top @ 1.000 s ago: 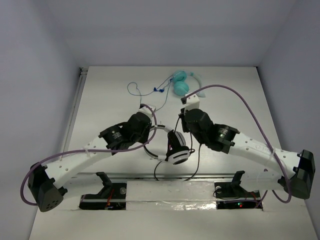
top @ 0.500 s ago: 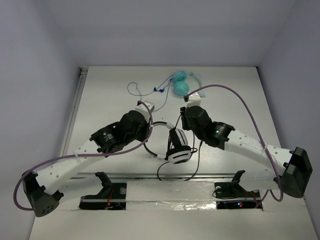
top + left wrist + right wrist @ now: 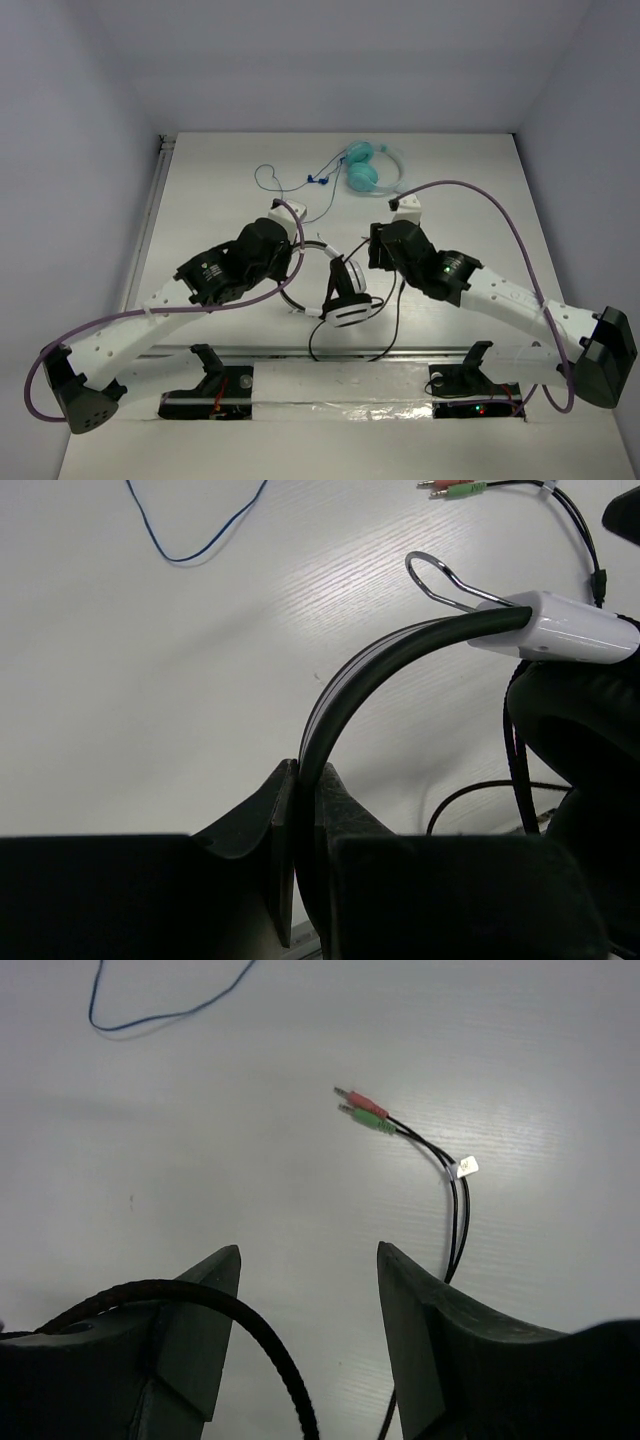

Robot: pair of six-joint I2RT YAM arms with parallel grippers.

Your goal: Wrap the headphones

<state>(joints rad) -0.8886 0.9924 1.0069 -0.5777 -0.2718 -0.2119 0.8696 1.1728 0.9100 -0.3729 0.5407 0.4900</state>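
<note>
The headphones (image 3: 345,300) hang near the table's front middle, white earcups low, black-and-white headband (image 3: 318,248) arching up to the left. My left gripper (image 3: 293,268) is shut on the headband (image 3: 400,645), which rises from between its fingers (image 3: 305,772) to the white slider (image 3: 570,630). Right of the earcups, my right gripper (image 3: 378,250) stands open (image 3: 308,1255). The dark cable (image 3: 255,1325) curves loosely past its left finger, not pinched. The cable's red and green plugs (image 3: 360,1108) lie on the table beyond.
Teal headphones (image 3: 362,170) lie at the back middle, and a separate thin blue cable (image 3: 270,180) lies to the left. A loop of the dark cable (image 3: 350,350) sags over the table's front edge. Grey walls close in on both sides.
My right gripper has opened, let go of the cable and drawn back to the right of the earcups. The left gripper has kept its hold on the headband, shifting slightly.
</note>
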